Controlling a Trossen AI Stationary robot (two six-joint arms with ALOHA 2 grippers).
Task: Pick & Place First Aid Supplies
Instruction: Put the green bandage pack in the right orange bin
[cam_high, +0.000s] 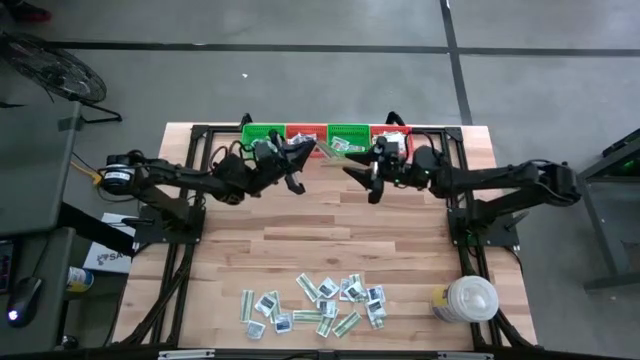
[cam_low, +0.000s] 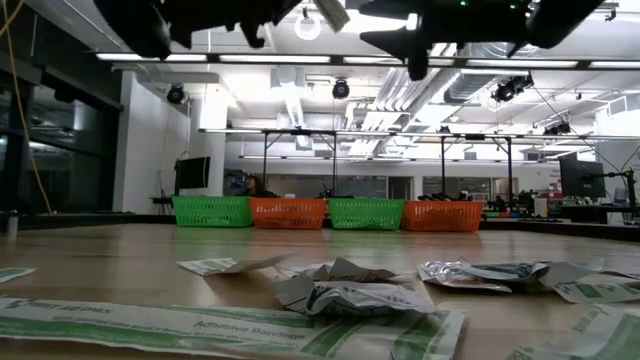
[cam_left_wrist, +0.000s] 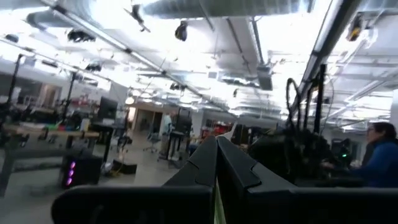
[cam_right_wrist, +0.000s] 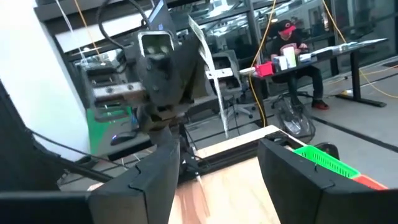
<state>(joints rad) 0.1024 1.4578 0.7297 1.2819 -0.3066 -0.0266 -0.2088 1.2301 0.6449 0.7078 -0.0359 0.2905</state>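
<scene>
Above the far edge of the table (cam_high: 300, 240), the left gripper (cam_high: 298, 155) is pinching a pale-green strip (cam_high: 330, 148) by one end while the right gripper (cam_high: 358, 172) is hanging just beside it, fingers spread. Both should be moving slowly, the right closing only once squarely around the strip, near the baskets (cam_high: 325, 133). Remaining packets (cam_high: 315, 305) are lying scattered at the near edge.
</scene>
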